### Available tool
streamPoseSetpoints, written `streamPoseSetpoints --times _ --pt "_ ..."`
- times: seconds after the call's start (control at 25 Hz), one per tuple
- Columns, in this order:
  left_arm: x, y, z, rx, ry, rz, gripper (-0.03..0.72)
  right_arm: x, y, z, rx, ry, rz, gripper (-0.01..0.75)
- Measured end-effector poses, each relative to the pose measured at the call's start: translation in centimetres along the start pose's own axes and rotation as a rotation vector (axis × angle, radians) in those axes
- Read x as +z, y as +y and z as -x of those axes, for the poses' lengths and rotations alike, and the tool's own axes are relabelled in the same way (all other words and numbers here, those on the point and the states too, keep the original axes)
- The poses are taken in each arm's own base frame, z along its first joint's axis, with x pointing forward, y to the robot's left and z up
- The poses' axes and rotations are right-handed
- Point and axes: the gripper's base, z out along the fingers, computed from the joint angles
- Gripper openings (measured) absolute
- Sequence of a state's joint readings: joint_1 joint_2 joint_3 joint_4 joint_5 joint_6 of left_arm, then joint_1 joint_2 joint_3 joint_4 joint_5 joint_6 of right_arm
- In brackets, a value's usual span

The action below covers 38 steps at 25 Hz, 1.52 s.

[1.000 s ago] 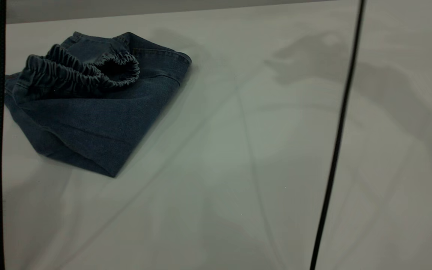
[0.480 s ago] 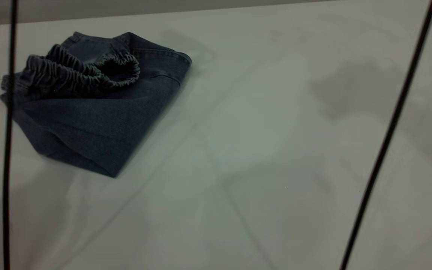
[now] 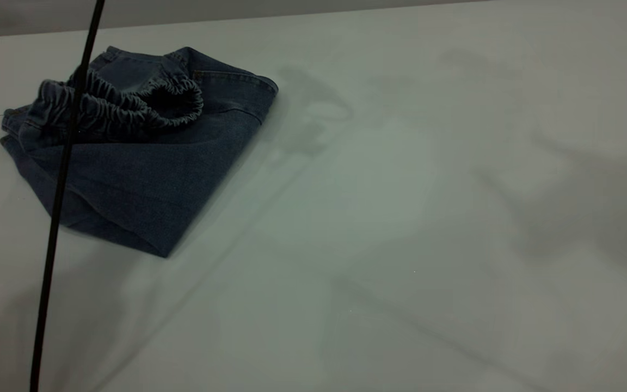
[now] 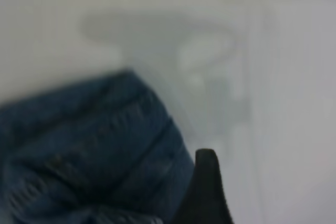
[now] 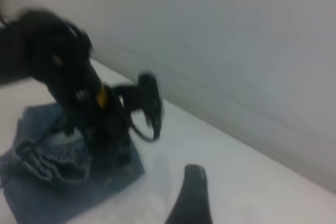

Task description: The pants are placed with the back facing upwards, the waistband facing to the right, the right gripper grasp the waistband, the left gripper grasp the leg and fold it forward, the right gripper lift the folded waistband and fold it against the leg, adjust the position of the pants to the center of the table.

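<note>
Gone from the right side is the black cable that crossed there a moment ago, and the left one (image 3: 63, 179) has swung inward so it now slants across the pants (image 3: 145, 163). They lie folded in a compact bundle at the far left of the table (image 3: 400, 218), well off centre, waistband (image 3: 123, 103) ruffled on top. From the right wrist camera, the left arm (image 5: 79, 93) stands over the bundle. One dark fingertip (image 4: 207, 182) of the left gripper shows beside the denim, one (image 5: 191, 198) of the right above bare cloth; clenched or released, I cannot tell.
</note>
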<state>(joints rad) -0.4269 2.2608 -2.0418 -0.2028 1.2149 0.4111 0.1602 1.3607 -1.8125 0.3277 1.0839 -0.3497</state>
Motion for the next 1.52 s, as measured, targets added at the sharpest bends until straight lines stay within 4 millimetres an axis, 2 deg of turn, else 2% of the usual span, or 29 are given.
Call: streamPoseSetpoints --times 0.12,0.28,0.52,0.84,1.04,1.24,1.52 --pt "1.9 -0.2 -1.3 -0.013 0.073 -0.029 0.551 -0.7 0.2 0.1 -0.005 -0.016 -0.002 0.560" --pt "4.0 -0.6 -3.0 -0.032 0.159 -0.065 0.551 -0.7 0.3 0.1 -0.001 -0.017 0.005 0.560" --pt "5.9 -0.8 -5.2 -0.050 0.255 -0.094 0.551 -0.6 0.2 0.1 -0.002 -0.016 0.006 0.560" --pt "6.4 -0.5 -5.6 -0.034 0.265 -0.057 0.551 -0.6 0.2 0.1 -0.002 -0.014 0.006 0.560" --pt "8.5 0.2 -6.4 -0.010 0.313 -0.015 0.551 -0.6 0.2 0.1 -0.002 -0.013 0.006 0.560" --pt "9.7 0.4 -6.7 -0.014 0.331 -0.021 0.551 -0.6 0.2 0.0 -0.002 -0.012 0.006 0.560" --pt "9.7 0.9 -7.2 -0.008 0.389 0.033 0.551 -0.6 0.2 0.0 -0.002 -0.012 0.006 0.555"
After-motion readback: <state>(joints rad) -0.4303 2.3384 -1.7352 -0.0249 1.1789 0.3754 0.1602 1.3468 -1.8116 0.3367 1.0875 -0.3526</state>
